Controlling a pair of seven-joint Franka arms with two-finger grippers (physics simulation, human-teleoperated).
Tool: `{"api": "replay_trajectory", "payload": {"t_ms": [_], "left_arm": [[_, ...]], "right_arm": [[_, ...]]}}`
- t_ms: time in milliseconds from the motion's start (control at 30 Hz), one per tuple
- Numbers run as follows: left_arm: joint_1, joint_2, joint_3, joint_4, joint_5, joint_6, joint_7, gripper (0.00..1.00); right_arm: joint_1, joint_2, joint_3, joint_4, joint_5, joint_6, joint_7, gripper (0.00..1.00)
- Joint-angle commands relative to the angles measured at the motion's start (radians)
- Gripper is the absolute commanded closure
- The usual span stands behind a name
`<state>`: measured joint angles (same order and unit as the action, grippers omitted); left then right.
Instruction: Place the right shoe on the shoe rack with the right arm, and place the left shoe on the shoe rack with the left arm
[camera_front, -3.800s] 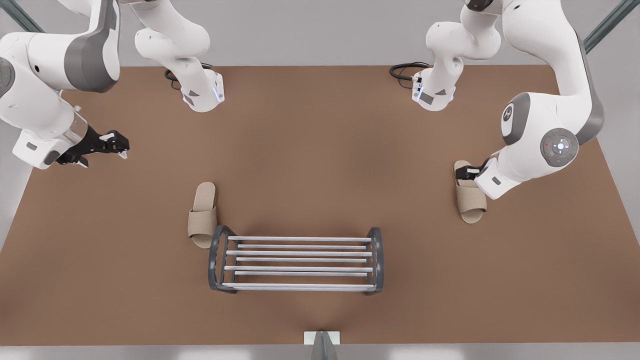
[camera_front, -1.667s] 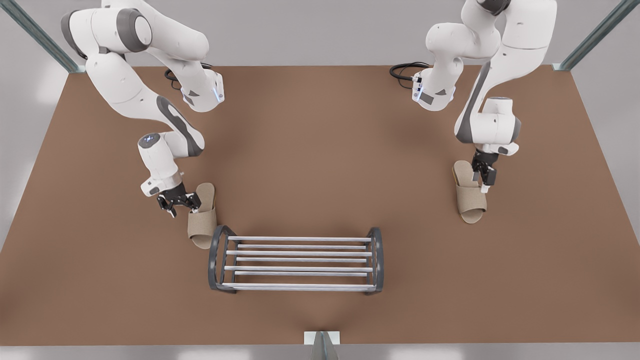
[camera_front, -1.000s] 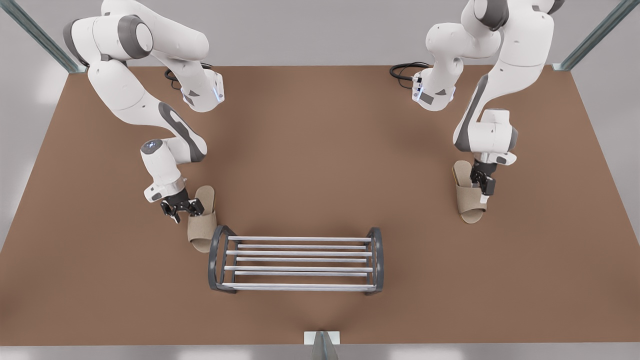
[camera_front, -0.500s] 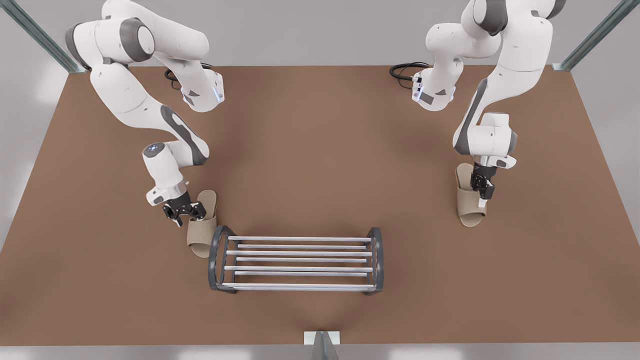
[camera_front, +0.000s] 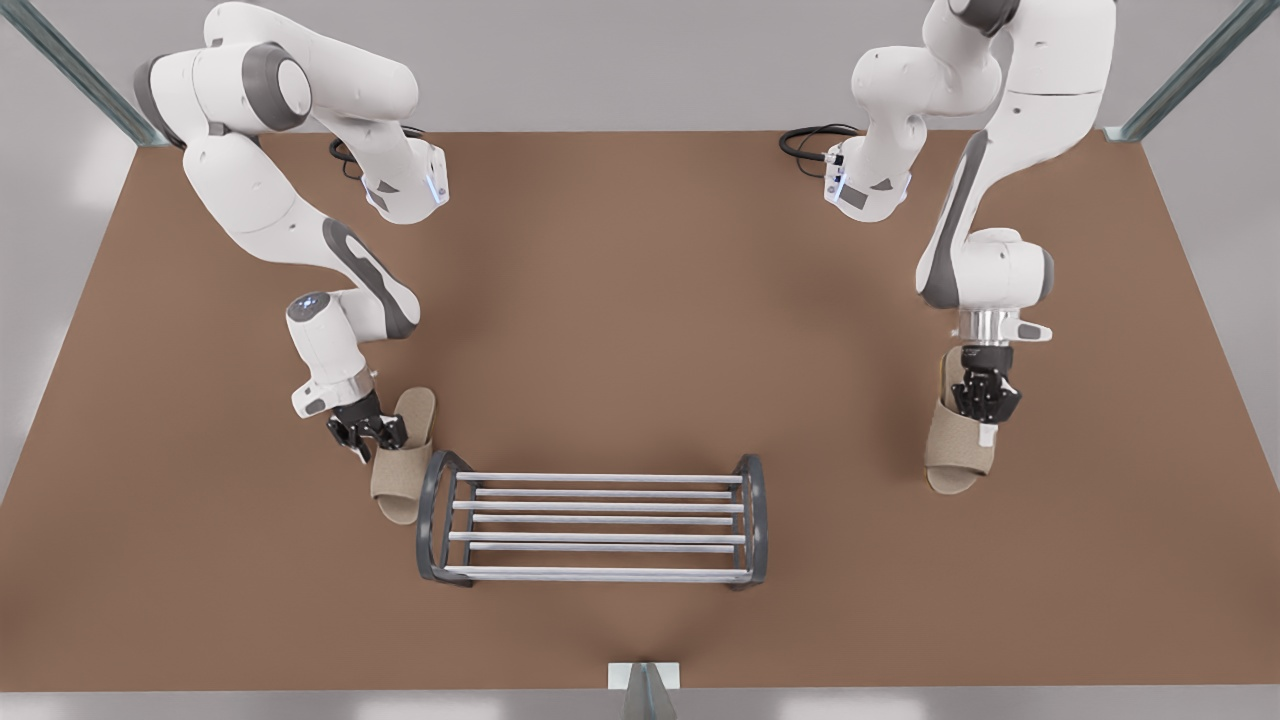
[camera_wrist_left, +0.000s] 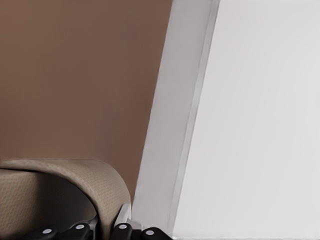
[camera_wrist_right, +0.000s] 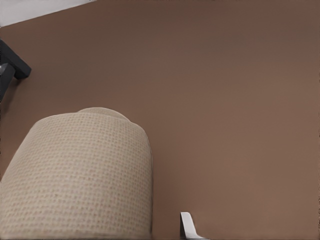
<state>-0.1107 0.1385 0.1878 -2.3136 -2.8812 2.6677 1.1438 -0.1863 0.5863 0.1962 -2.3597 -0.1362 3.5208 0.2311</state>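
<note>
Pinching beige woven right shoe (camera_front: 402, 482) beside silver-barred, dark-framed shoe rack (camera_front: 600, 520) — right gripper (camera_front: 368, 432); left gripper (camera_front: 985, 400) pinches left shoe (camera_front: 955, 458).

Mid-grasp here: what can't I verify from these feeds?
- Front view: the left end effector covers the middle of the left slipper, hiding the grip.
- Front view: the overhead angle hides whether the right slipper, at the right end effector, is off the table.
- Right wrist view: the shoe rack is cut off by the picture's edge.

Bright, even light; soft shadows under the arms; crisp renders.
</note>
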Motion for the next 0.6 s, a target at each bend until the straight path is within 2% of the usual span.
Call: {"api": "replay_trajectory", "payload": {"t_ms": [0,33,67,100,133,167,233,300,433,467,500,567], "left_arm": [[-0.003,-0.036,-0.010,0.028,0.069,0.112,-0.343,0.79],[-0.027,-0.086,-0.105,0.094,0.163,0.236,-0.366,0.79],[-0.027,-0.088,-0.246,0.195,0.171,0.374,-0.433,0.79],[-0.029,-0.099,-0.327,0.264,0.171,0.475,-0.502,0.79],[-0.029,-0.089,-0.395,0.335,0.175,0.515,-0.513,0.79],[-0.026,-0.033,-0.436,0.450,0.189,0.524,-0.513,0.79],[-0.046,0.064,-0.485,0.668,0.201,0.669,-0.513,0.79],[-0.110,0.084,-0.507,0.779,0.200,0.774,-0.513,0.79],[-0.351,0.288,-0.493,0.993,0.378,0.833,-0.513,0.79],[-0.398,0.322,-0.467,1.016,0.408,0.834,-0.513,0.79],[-0.509,0.348,-0.363,1.017,0.425,0.834,-0.513,0.79],[-0.541,0.377,-0.321,1.036,0.425,0.834,-0.513,0.79]], "right_arm": [[-0.001,-0.014,0.000,-0.004,0.001,-0.002,0.005,0.41],[-0.001,-0.025,0.000,-0.007,0.001,-0.002,0.007,0.46],[-0.002,-0.039,0.000,-0.013,0.001,-0.002,0.005,0.57],[-0.007,-0.051,0.002,-0.021,0.000,-0.003,0.002,0.72],[-0.010,-0.077,0.002,-0.033,-0.002,-0.003,0.004,0.78],[-0.012,-0.132,0.005,-0.061,-0.013,-0.006,0.051,0.79],[-0.028,-0.218,0.005,-0.113,-0.036,-0.009,0.068,0.79],[-0.067,-0.341,0.005,-0.171,-0.082,-0.014,0.066,0.79],[-0.170,-0.480,0.000,-0.168,-0.255,-0.078,0.065,0.79],[-0.167,-0.523,-0.003,-0.150,-0.284,-0.120,0.065,0.79],[-0.159,-0.536,0.002,-0.121,-0.298,-0.132,0.063,0.79],[-0.099,-0.560,0.005,-0.084,-0.298,-0.132,0.059,0.79]]}}
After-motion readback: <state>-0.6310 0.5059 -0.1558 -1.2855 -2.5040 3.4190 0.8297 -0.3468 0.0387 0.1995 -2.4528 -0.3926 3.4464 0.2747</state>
